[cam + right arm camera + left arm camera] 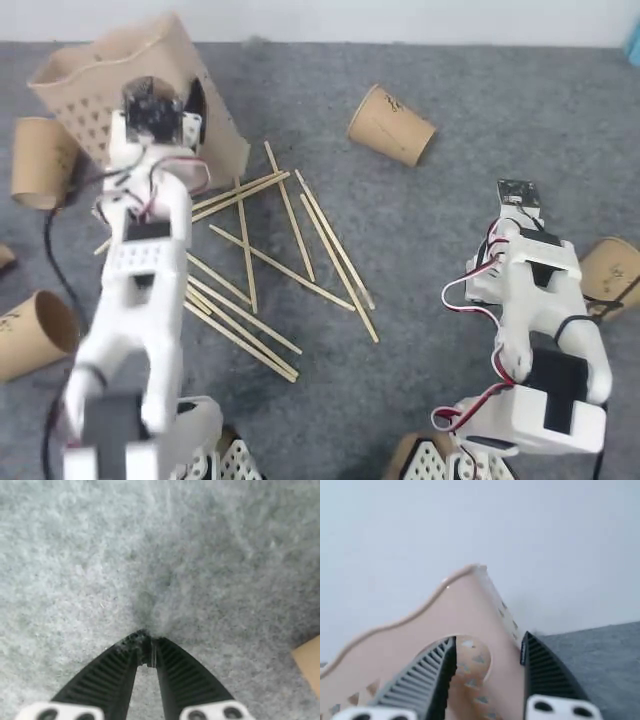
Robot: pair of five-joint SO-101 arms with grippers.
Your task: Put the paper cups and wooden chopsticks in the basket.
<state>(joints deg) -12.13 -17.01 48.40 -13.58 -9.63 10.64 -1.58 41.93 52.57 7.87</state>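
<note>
A grey carpet point(480, 100) covers the table from edge to edge, its pile slightly mottled. Along the top of the frame runs a pale, plain wall point(400, 18). At the upper right edge sits a sliver of something blue point(635, 42), too cropped to identify.

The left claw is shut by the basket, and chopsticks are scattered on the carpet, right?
No: the left claw is open, not shut; the left wrist view shows it. It is by the basket, and chopsticks lie scattered on the carpet.
</note>
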